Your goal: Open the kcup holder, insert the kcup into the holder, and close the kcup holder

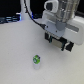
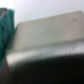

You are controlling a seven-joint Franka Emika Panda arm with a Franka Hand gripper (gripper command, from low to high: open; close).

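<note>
1. Kcup (image 1: 36,60) first: I am seeing the small green-topped pod sitting alone on the white table (image 1: 15,50), in the lower middle of the exterior frame, untouched and well apart from the arm.
2. I am reading the dark boxy shape under the arm, right of centre in the exterior frame, as the kcup holder (image 1: 60,43); most of it is being hidden by the white wrist housing, so I cannot say whether it is open.
3. The gripper (image 1: 59,39) is hanging right at that black unit (upper right of the exterior frame). I am judging it is placed there because opening comes before loading, which would explain why the pod is being left alone.
4. In the wrist view I am getting only a blurred grey slab filling the centre, perhaps the holder's top or front (image 2: 47,40), with something teal at the left edge that I cannot identify.
5. Whether the jaws are spread or closed, I cannot tell; neither view is showing the fingertips clearly.
</note>
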